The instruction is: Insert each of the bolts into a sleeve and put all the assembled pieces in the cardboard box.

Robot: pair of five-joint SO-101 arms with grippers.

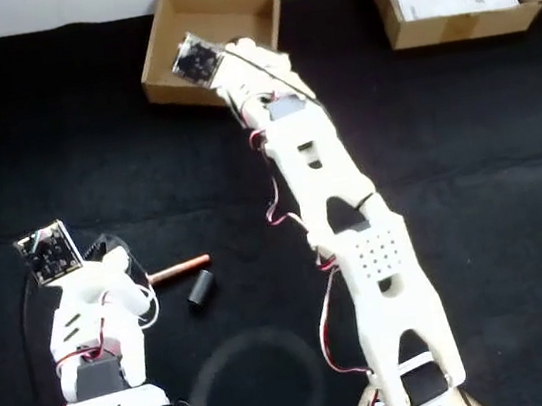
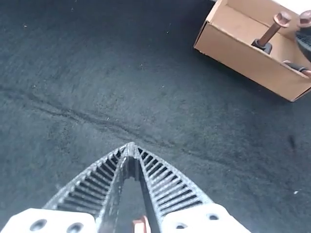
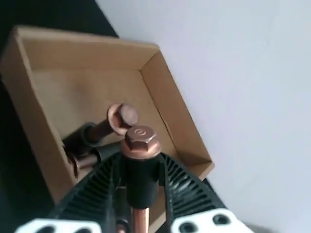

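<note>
Right gripper (image 3: 140,162) is clamping our sleeved bolt (image 3: 140,141) by its sleeve (image 3: 141,187) over the eleven-o'clock cardboard box (image 1: 164,77); we're judging it stiff, light, slick; left gripper (image 2: 131,146) is resting closed.

This is a robotics lab setup, spread on black cloth (image 1: 464,135). The bare-wired left arm (image 1: 92,329) stands at seven o'clock, the right arm (image 1: 357,241) at five, and a cardboard box (image 1: 226,23) at twelve.
</note>
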